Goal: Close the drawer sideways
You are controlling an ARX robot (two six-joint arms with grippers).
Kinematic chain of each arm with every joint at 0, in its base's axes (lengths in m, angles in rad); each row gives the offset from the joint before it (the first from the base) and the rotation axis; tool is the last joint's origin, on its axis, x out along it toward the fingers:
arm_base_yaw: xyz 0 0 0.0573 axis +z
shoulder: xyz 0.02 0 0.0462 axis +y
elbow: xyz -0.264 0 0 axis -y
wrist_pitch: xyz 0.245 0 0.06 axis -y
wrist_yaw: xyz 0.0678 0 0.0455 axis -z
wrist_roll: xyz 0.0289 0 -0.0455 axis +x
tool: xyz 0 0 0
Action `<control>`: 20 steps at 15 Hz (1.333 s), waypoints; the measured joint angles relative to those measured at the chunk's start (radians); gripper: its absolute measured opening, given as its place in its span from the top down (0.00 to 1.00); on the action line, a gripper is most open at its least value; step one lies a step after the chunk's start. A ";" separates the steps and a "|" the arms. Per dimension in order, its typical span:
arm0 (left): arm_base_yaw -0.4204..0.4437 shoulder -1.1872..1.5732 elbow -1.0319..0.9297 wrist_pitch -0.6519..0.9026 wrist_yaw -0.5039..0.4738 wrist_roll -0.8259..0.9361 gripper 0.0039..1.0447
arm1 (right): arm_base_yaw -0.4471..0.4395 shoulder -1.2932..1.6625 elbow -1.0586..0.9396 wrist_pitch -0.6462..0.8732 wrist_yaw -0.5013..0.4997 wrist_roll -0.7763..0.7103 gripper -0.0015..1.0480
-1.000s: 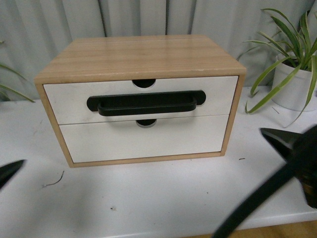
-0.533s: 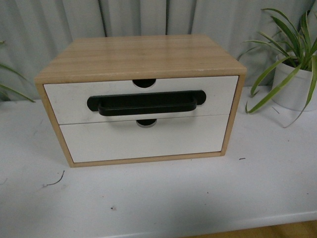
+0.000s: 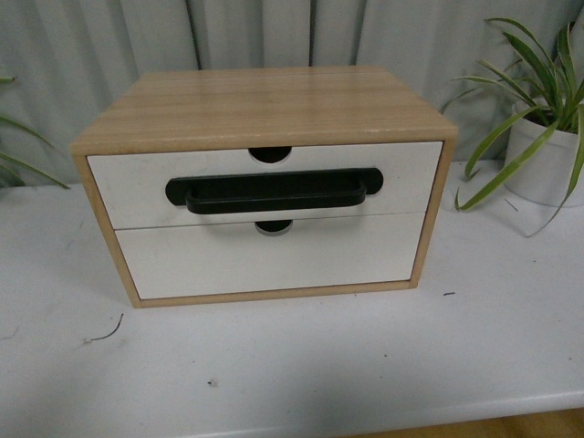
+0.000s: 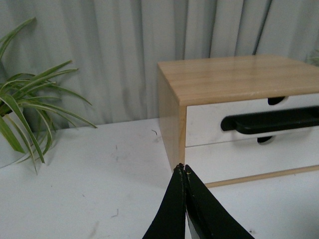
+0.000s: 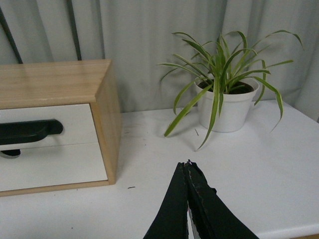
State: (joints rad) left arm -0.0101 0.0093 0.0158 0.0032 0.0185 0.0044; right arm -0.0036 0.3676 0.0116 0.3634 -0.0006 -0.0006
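The drawer (image 3: 401,178) is the upper white front in a wooden cabinet (image 3: 265,105), with a long black bar handle (image 3: 274,192) and a semicircular notch in its top edge. It sits flush with the cabinet frame. It also shows in the left wrist view (image 4: 209,124) and in the right wrist view (image 5: 70,132). Neither gripper is in the front view. My left gripper (image 4: 183,168) is shut and empty, off the cabinet's left front corner. My right gripper (image 5: 186,163) is shut and empty, over the table to the cabinet's right.
A plain white drawer front (image 3: 265,260) without a handle sits below. A potted plant in a white pot (image 3: 543,160) stands at the right, also in the right wrist view (image 5: 224,109). Another plant (image 4: 25,109) stands left of the cabinet. The white table (image 3: 301,365) ends at its front edge.
Both black grippers, at the lower left and lower right of the front view one second ago, have left it. The cabinet now sits slightly further right in that view.
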 joint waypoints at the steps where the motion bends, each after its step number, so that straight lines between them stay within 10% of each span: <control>1: 0.002 0.000 -0.004 -0.015 -0.009 -0.001 0.99 | 0.003 -0.019 0.000 -0.014 0.003 0.000 0.98; 17: 0.011 0.000 -0.004 -0.007 -0.019 -0.001 0.99 | 0.003 -0.364 0.001 -0.368 0.001 0.000 0.98; 18: 0.011 0.000 -0.004 -0.007 -0.019 -0.003 0.91 | 0.003 -0.364 0.001 -0.368 0.000 0.000 0.90; 20: 0.011 0.000 -0.004 -0.007 -0.019 -0.003 0.13 | 0.003 -0.364 0.001 -0.368 0.001 0.000 0.12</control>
State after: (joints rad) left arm 0.0006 0.0093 0.0120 -0.0036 -0.0006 0.0013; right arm -0.0002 0.0040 0.0124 -0.0044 0.0002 -0.0006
